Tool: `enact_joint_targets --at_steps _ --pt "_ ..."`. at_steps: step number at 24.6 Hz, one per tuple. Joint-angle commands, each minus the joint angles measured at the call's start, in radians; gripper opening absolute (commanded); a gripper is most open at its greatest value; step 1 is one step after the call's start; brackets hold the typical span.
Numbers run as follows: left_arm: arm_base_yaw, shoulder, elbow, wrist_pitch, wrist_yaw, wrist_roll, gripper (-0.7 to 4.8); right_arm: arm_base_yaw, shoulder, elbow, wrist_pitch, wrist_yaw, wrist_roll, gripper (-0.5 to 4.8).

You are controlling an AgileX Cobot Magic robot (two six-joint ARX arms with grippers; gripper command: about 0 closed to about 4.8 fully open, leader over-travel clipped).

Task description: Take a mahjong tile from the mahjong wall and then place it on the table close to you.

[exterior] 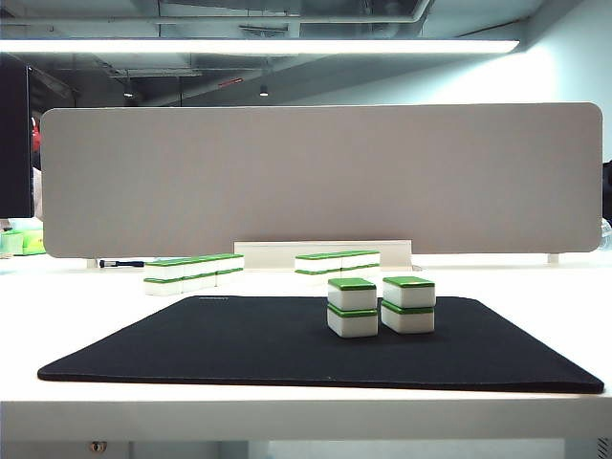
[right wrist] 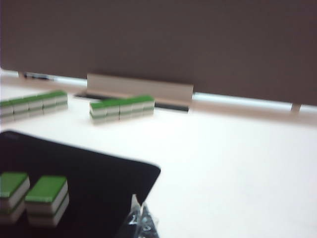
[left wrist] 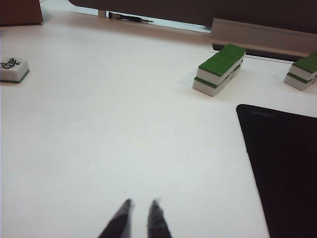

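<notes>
Mahjong wall (exterior: 191, 271), the longer two-high row of green-topped white tiles, lies well back on the white table (exterior: 287, 406), off the mat and left of centre in the exterior view.

Neither arm shows in the exterior view; each gripper is seen only as fingertips at the edge of its own wrist picture. The left gripper (left wrist: 142, 218) hangs low over bare tabletop beside the black fabric mat (exterior: 191, 344). Its two dark tips stand nearly together with only a sliver between them and nothing held. The right gripper (right wrist: 139, 220) is well short of the mat's far right corner. That picture is blurred, but its tips look closed on each other and empty.

On the mat stand two separate stacks of two tiles, the left stack (exterior: 352, 308) slightly nearer than the right stack (exterior: 408, 305), close but not touching. The right wrist view cuts off part of one of them.

Beyond the mat come the wall and, to its right with a gap between, a shorter row (exterior: 337, 263) of the same tiles. The right wrist view cuts off the wall's end, and the left wrist view crops the shorter row. Far off to the left lies a single tile (left wrist: 13, 69), its dark marking too small to read.

Behind the rows a low pale rail (exterior: 323, 251) runs along the foot of the grey divider panel (exterior: 325, 177). A dark pen (exterior: 122, 263) lies by the panel's left foot. The panel hides whatever is behind it.
</notes>
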Motion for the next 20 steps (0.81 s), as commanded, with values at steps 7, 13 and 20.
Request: enact_joint_targets --at_steps 7,13,20 --pt "-0.002 0.001 0.002 -0.01 0.0 0.003 0.44 -0.003 -0.009 -0.003 -0.184 0.002 0.002 -0.01" --pt "-0.002 0.001 0.002 -0.01 0.001 0.003 0.44 -0.003 -0.009 -0.003 -0.211 0.006 0.006 -0.01" --pt "-0.002 0.001 0.002 -0.01 0.0 0.003 0.44 -0.002 -0.009 -0.003 -0.228 0.179 0.096 -0.01"
